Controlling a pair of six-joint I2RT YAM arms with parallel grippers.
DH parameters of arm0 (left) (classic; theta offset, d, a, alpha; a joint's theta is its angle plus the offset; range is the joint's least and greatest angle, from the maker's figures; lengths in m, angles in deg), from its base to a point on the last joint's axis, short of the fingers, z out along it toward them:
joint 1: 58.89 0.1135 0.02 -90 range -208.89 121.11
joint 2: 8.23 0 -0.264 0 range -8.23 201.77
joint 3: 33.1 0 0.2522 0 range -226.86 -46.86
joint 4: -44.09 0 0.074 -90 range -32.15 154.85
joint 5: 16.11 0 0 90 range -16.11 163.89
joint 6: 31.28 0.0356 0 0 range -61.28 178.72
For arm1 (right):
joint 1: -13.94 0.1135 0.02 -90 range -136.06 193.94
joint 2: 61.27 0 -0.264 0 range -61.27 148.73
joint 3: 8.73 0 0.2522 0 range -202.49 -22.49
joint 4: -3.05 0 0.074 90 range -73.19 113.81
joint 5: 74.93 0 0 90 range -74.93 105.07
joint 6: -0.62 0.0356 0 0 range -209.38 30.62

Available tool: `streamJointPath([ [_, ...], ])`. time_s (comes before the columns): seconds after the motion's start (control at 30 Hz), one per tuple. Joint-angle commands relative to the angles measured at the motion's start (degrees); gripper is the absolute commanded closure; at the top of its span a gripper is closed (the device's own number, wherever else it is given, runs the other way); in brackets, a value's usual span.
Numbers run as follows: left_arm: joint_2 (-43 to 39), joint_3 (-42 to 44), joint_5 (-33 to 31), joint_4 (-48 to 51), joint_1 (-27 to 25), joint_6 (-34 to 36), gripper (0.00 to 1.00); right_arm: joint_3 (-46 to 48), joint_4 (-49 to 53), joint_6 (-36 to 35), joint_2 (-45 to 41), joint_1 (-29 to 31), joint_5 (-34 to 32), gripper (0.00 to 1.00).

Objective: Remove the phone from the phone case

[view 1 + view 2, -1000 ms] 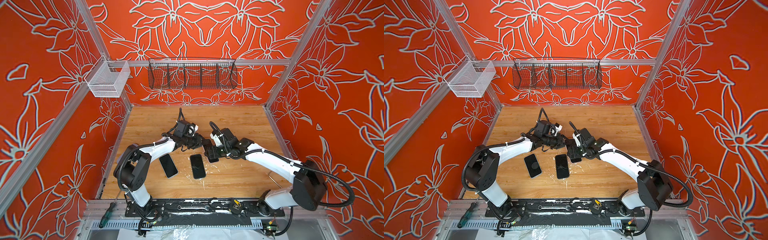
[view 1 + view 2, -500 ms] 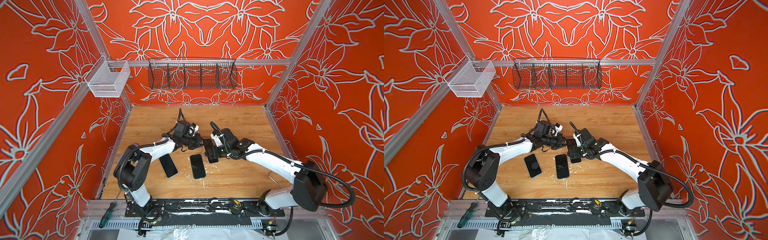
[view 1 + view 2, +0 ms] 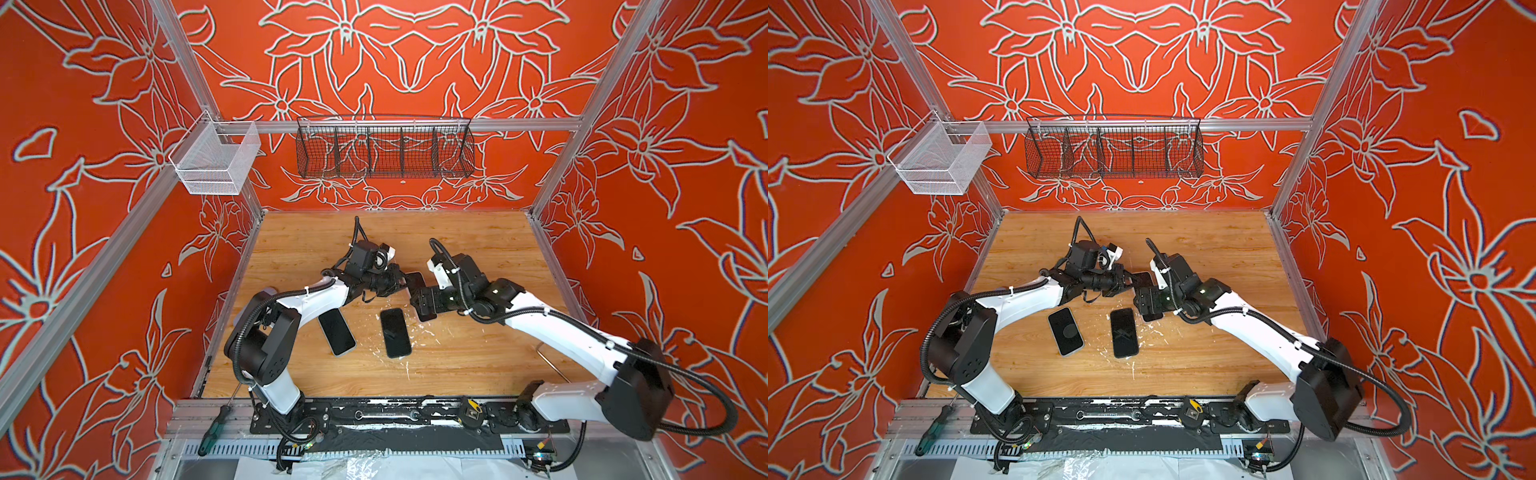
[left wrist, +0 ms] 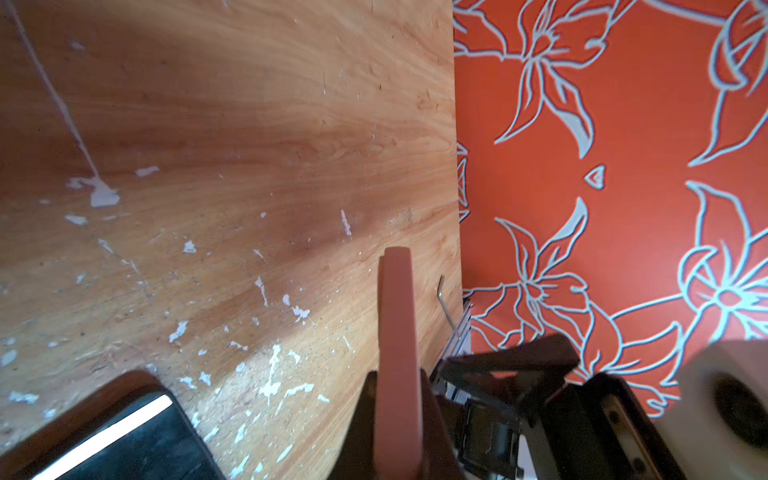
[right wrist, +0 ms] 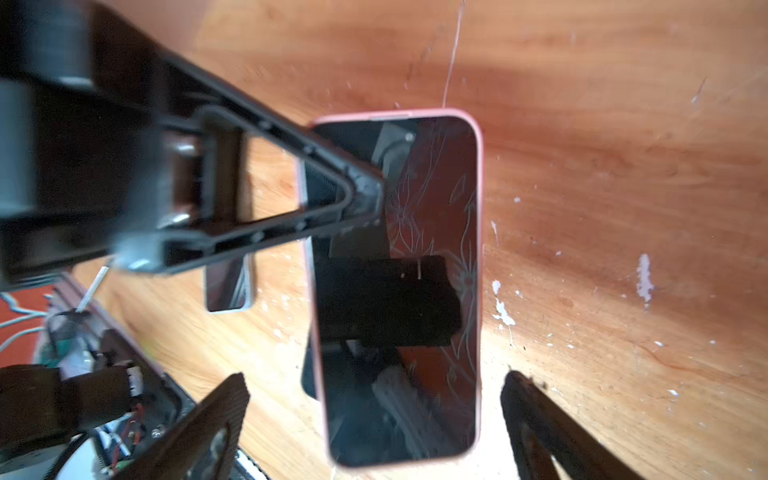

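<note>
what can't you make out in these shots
- Both top views: pink-cased phone mostly hidden between the left gripper and right gripper.
- Left wrist view: phone edge-on, front hidden.
- Right wrist view: left gripper's blurred finger covers part of the screen.
- Table phone behind: partly hidden by that finger.

1. No legible txt, brand or no. in any view
2. Wrench (image 3: pixel 1108 414) on front rail (image 3: pixel 1246 424): lettering too small to read
3. Flat phone (image 3: pixel 1124 332): faint bolt-like mark on screen, unclear
</note>
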Motion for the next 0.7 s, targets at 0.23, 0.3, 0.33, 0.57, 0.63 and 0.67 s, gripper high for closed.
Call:
streamJointPath([
  [0.23, -1.9, 3.0, -5.7, -32.8, 6.3, -22.3, 1.00, 7.4, -8.8, 7.8, -13.9, -10.8, 14.2, 0.07],
  [0.3, -1.4, 4.1, -7.6, -38.0, 6.7, -26.0, 1.00, 9.1, -11.9, 9.8, -15.1, -12.0, 17.2, 0.09],
  [0.33, -0.9, 4.5, -8.4, -40.4, 6.8, -28.1, 1.00, 10.2, -13.9, 11.1, -15.5, -12.3, 18.5, 0.09],
  [0.57, -3.7, 6.8, -12.0, -39.3, 6.5, -27.1, 1.00, 18.0, -34.3, 22.8, -12.9, -12.8, 26.4, 0.15],
  [0.63, -5.5, 8.6, -13.5, -38.8, 6.5, -26.7, 1.00, 19.8, -40.0, 25.5, -11.5, -12.8, 27.1, 0.17],
  [0.67, -6.2, 9.2, -14.0, -38.6, 6.4, -26.5, 1.00, 20.4, -42.4, 26.7, -11.1, -12.7, 26.8, 0.18],
])
